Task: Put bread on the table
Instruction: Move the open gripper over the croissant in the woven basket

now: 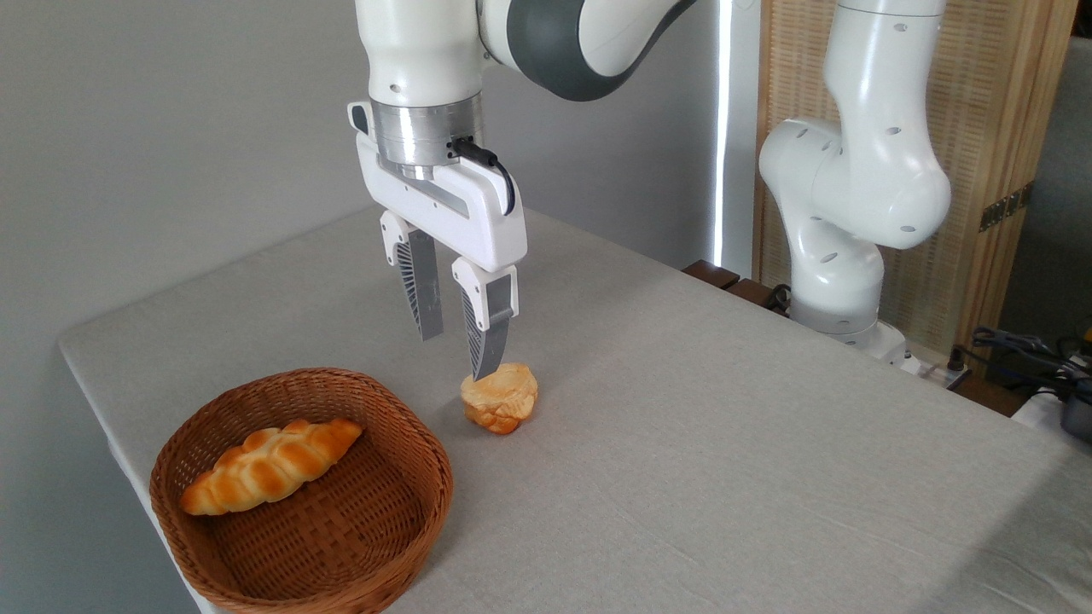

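The long braided golden-orange bread [271, 466] lies inside the round brown wicker basket [409, 443] at the front left of the table [725, 443]. My gripper [456, 354] hangs open above the cloth, just behind and to the left of the small pale round bun [500, 397], its fingers pointing down with nothing between them. The right fingertip [485, 362] overlaps the bun's top left edge in this view; I cannot tell whether it touches. The gripper is up and to the right of the basket, well apart from the bread.
The arm's white base [840, 256] stands at the table's far right edge, with cables [1015, 350] beside it. A wooden slatted screen [998, 128] rises behind. The basket sits close to the table's front left edge.
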